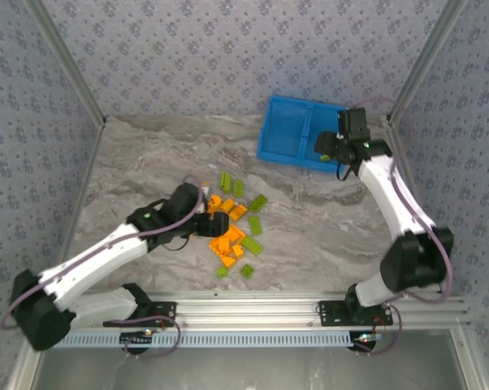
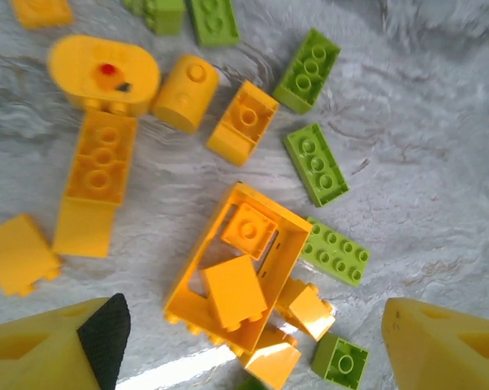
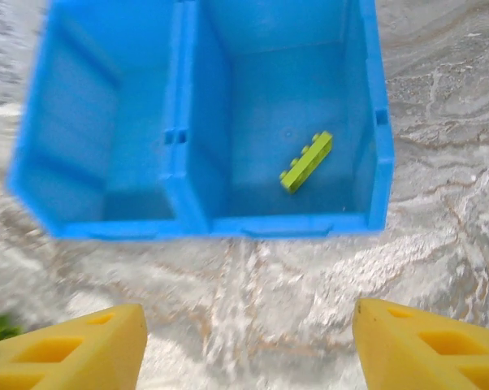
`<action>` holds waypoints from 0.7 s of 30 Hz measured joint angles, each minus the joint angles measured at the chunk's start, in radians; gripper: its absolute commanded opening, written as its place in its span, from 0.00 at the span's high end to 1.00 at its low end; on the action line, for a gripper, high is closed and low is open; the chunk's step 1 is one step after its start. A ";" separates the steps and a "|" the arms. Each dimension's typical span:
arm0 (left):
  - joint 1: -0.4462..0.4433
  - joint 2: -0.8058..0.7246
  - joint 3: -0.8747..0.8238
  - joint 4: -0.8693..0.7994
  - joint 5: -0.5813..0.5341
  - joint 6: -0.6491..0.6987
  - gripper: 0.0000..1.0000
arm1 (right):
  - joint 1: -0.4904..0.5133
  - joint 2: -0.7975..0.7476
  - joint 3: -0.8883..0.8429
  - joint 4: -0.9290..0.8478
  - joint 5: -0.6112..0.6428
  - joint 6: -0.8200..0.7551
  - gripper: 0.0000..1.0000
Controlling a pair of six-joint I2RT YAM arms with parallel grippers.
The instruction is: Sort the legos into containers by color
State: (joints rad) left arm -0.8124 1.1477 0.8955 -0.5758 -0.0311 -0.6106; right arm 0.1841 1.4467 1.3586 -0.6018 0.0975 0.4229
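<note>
One lime green brick (image 3: 306, 162) lies in the blue bin (image 3: 183, 122), in the compartment on the right of the right wrist view, so orange would belong in the other. The bin stands at the far right of the counter (image 1: 147, 179). The right gripper (image 3: 248, 341) hovers at its near rim, fingers apart and holding nothing. The remaining legos (image 1: 232, 231) lie scattered mid-counter, orange and green mixed. The left gripper (image 2: 253, 345) hangs low above them, fingers spread wide either side of a large orange piece (image 2: 236, 272) with smaller orange bricks resting in it. A good pick, I judge, centres on one brick and closes squarely, since neighbours crowd close. Open counter between pile and bin gives a free path; the bin's rim and the side walls (image 1: 58, 65) are the edges to mind.
</note>
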 measured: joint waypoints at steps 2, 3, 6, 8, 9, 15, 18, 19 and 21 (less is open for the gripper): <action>-0.029 0.141 0.069 0.010 -0.010 0.005 0.22 | 0.043 -0.119 -0.094 0.003 -0.018 0.023 0.23; -0.035 0.196 0.098 0.015 -0.011 0.014 0.22 | 0.071 -0.163 -0.135 0.009 -0.026 0.033 0.21; -0.037 0.392 0.204 0.030 -0.015 0.061 0.25 | 0.221 -0.276 -0.251 -0.003 -0.040 0.072 0.17; -0.032 0.505 0.265 0.037 -0.015 0.095 0.28 | 0.327 -0.302 -0.281 -0.031 -0.042 0.085 0.16; -0.029 0.552 0.290 0.039 -0.015 0.111 0.29 | 0.360 -0.306 -0.283 -0.046 -0.040 0.087 0.15; -0.021 0.720 0.357 0.060 -0.047 0.183 0.30 | 0.430 -0.386 -0.283 -0.142 0.023 0.087 0.13; -0.021 0.737 0.376 0.071 -0.089 0.207 0.27 | 0.430 -0.455 -0.283 -0.164 0.036 0.087 0.12; -0.021 0.741 0.381 0.076 -0.099 0.214 0.26 | 0.430 -0.475 -0.283 -0.169 0.038 0.087 0.12; -0.021 0.753 0.391 0.083 -0.117 0.226 0.25 | 0.430 -0.502 -0.283 -0.180 0.039 0.087 0.12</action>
State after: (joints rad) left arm -0.8333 1.9011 1.2869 -0.4927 -0.1486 -0.3843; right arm 0.6140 0.9451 1.0760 -0.7818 0.1360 0.5095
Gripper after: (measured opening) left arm 0.743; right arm 0.878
